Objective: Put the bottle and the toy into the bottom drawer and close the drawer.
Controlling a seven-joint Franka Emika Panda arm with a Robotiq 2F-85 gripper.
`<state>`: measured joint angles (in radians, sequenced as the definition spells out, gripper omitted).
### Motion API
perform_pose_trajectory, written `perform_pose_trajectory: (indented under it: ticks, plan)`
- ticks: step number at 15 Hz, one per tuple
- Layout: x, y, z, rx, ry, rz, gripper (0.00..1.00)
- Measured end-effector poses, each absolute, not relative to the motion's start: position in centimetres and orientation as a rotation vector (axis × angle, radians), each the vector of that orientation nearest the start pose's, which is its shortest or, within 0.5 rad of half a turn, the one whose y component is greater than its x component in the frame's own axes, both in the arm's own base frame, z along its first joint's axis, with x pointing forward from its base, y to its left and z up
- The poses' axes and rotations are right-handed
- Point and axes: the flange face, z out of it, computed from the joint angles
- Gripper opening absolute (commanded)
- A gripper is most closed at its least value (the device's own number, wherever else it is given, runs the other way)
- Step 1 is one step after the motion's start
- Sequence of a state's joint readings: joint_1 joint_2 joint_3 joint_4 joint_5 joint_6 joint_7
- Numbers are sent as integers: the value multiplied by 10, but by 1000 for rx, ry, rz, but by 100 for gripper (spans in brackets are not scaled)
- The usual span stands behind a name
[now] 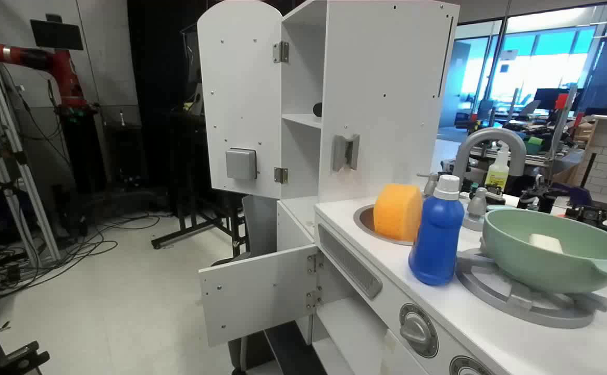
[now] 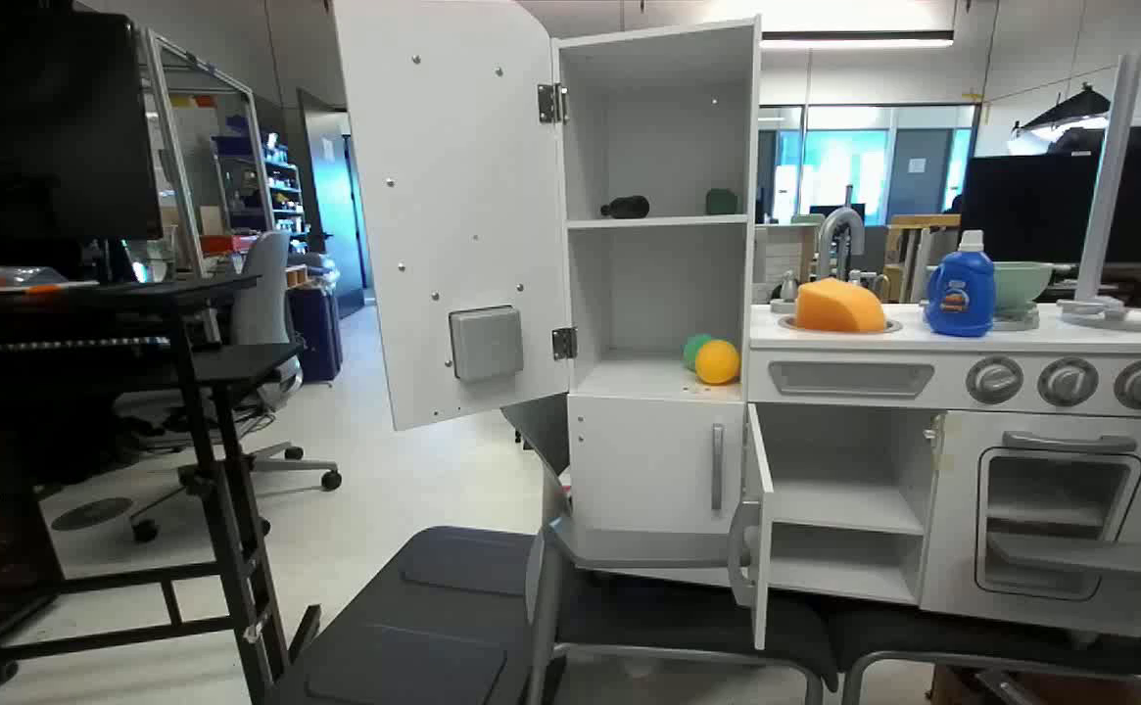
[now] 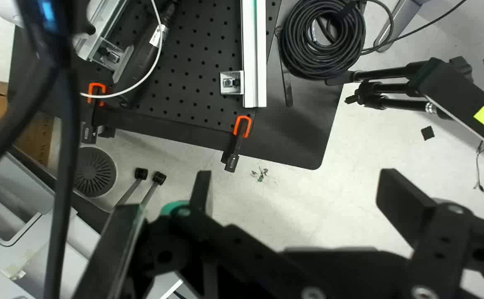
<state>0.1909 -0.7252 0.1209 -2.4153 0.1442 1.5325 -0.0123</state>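
The blue bottle [image 1: 436, 234] with its white cap stands upright on the white counter, between the sink and the green bowl. It also shows in an exterior view [image 2: 962, 289]. An orange wedge-shaped toy [image 1: 398, 212] rests in the sink; it shows there too in an exterior view [image 2: 836, 305]. Which toy is meant, I cannot tell. I cannot make out a wide plain bottom drawer front. My gripper [image 3: 293, 182] is open and empty over the floor, in the wrist view only. It is away from the bottle and toy, which the wrist view does not show.
A lower cupboard door [image 2: 758, 529] stands open beside bare shelves [image 2: 839, 490]. The tall cupboard's door [image 2: 452, 215] is also open. An orange ball [image 2: 717, 361] sits inside. The green bowl [image 1: 558, 250] is on the burner. A black table [image 3: 291, 137] with clamps lies below the gripper.
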Motion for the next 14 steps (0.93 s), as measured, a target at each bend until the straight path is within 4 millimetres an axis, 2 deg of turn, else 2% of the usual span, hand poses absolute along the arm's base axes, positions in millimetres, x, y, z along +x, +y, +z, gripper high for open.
perform_pose_trajectory:
  ticks: [9, 11, 14]
  plan:
    - [295, 114, 538, -3067, -417, 257, 100]
    - [304, 94, 535, -3102, -345, 218, 100]
    - [329, 33, 526, -3166, -144, 118, 100]
